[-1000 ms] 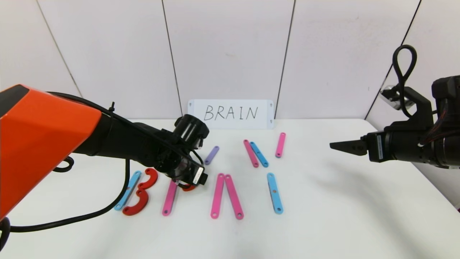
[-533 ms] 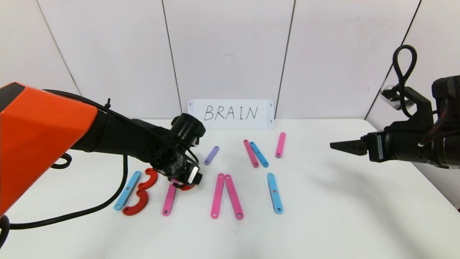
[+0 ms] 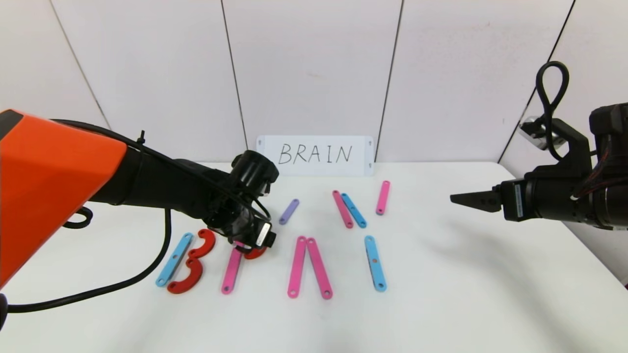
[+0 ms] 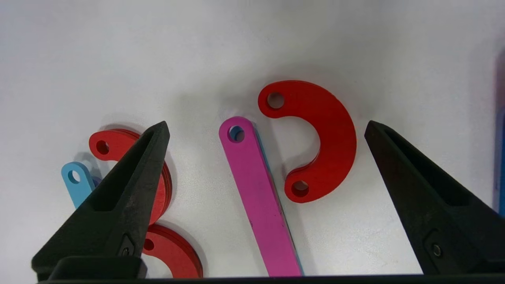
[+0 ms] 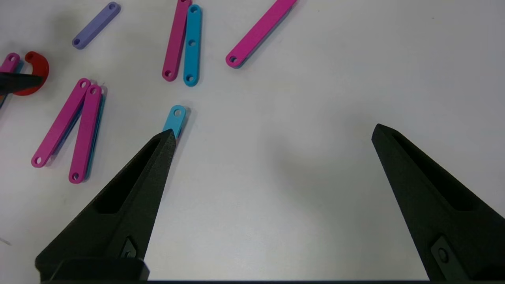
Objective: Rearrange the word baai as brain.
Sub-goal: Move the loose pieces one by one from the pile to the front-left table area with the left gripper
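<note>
Left gripper (image 4: 266,126) hangs low over the counter (image 3: 441,294) at the second letter, jaws wide apart and holding nothing. Between them lie the pink bar (image 4: 258,197) and the red arc (image 4: 315,138) beside its far end; arc and bar sit close but whether they touch I cannot tell. The B is built at the robot's left: blue bar (image 3: 174,259) with two red arcs (image 3: 194,264). So the R looks like the step in hand; it lacks its slanted leg. The purple bar (image 3: 289,211) lies apart, further back, near the BRAIN card (image 3: 315,155). A pink pair (image 3: 309,266) forms a legs-only A, then a lone blue bar (image 3: 375,263); spare bars (image 3: 349,209) wait behind. Next move likely calls for fetching the purple bar and setting it under the arc. Right gripper (image 5: 272,132) parked high at the right, jaws apart, empty
</note>
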`<action>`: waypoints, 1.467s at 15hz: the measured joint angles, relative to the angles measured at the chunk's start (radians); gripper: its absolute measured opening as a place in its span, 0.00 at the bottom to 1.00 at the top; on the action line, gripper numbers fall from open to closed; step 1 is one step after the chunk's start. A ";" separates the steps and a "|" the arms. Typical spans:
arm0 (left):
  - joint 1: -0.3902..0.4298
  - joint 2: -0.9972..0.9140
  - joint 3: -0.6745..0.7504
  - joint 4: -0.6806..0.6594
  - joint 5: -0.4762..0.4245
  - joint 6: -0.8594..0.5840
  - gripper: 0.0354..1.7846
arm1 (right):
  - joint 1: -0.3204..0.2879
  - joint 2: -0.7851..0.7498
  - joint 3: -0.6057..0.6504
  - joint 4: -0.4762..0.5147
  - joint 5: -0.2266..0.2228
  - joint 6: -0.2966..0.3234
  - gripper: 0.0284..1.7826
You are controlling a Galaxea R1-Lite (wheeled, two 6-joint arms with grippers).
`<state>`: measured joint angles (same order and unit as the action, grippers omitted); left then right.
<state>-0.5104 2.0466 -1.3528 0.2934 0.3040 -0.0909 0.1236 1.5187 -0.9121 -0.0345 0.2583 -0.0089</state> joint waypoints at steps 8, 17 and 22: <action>0.012 -0.001 -0.021 -0.190 -0.251 -0.009 0.97 | 0.001 0.000 0.001 0.000 0.000 0.000 0.98; 0.015 0.124 -0.110 -0.314 -0.254 0.000 0.97 | 0.002 0.000 0.001 0.000 0.000 0.000 0.98; 0.015 0.190 -0.164 -0.313 -0.247 0.001 0.97 | 0.002 0.000 0.001 0.000 0.000 0.000 0.98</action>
<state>-0.4953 2.2364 -1.5172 -0.0191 0.0570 -0.0902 0.1260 1.5191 -0.9111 -0.0349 0.2583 -0.0089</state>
